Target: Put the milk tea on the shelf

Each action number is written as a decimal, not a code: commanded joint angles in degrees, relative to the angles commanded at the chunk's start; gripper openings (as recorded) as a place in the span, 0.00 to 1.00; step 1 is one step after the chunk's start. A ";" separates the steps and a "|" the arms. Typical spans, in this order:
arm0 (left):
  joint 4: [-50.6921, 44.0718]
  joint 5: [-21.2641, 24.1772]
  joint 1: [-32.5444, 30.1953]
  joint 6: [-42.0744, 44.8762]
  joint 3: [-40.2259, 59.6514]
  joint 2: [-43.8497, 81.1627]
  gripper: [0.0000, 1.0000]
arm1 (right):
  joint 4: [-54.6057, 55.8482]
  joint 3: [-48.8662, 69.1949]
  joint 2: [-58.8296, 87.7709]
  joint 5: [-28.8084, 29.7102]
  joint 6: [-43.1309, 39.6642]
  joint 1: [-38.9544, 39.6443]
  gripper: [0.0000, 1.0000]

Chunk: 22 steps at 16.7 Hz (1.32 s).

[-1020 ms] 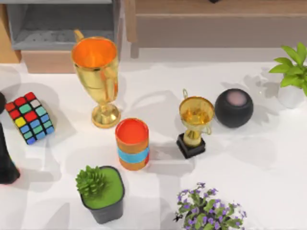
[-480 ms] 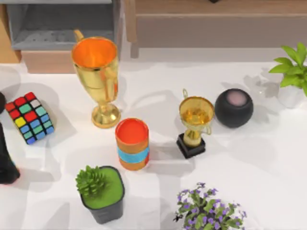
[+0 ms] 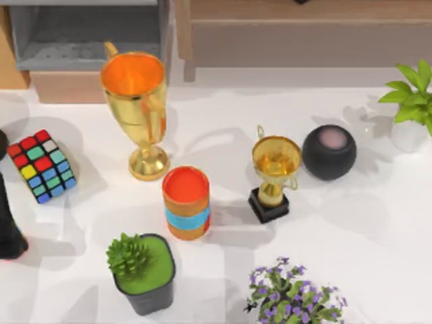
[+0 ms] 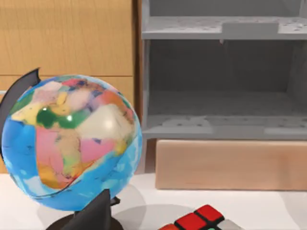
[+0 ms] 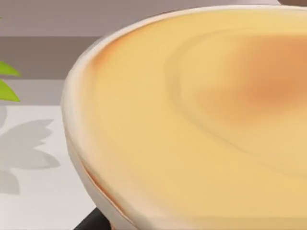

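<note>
The milk tea (image 3: pixel 185 202) is the tan round thing with a pale rim, close up in the right wrist view. It is at my right gripper, out of the top view. The grey shelf (image 3: pixel 88 40) sits at the back left, and its open compartments (image 4: pixel 220 124) face the left wrist camera. A dark shape (image 3: pixel 8 226) at the table's left edge looks like part of my left arm, well left of the orange cup. My right gripper holds the milk tea.
A tall gold trophy (image 3: pixel 138 108) stands behind the orange cup and a small gold trophy (image 3: pixel 273 179) to its right. A potted succulent (image 3: pixel 142 270) is in front. Also here: colour cube (image 3: pixel 42 165), black speaker (image 3: pixel 329 152), purple flowers (image 3: pixel 293 293), and globe.
</note>
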 joint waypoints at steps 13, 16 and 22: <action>0.00 0.00 0.00 0.00 0.00 0.00 1.00 | -3.57 6.47 -5.92 3.22 0.82 3.70 0.00; 0.00 0.00 0.00 0.00 0.00 0.00 1.00 | -7.81 13.11 -7.48 7.63 1.73 8.45 0.00; 0.00 0.00 0.00 0.00 0.00 0.00 1.00 | -22.63 29.00 -8.44 19.58 4.20 21.35 0.00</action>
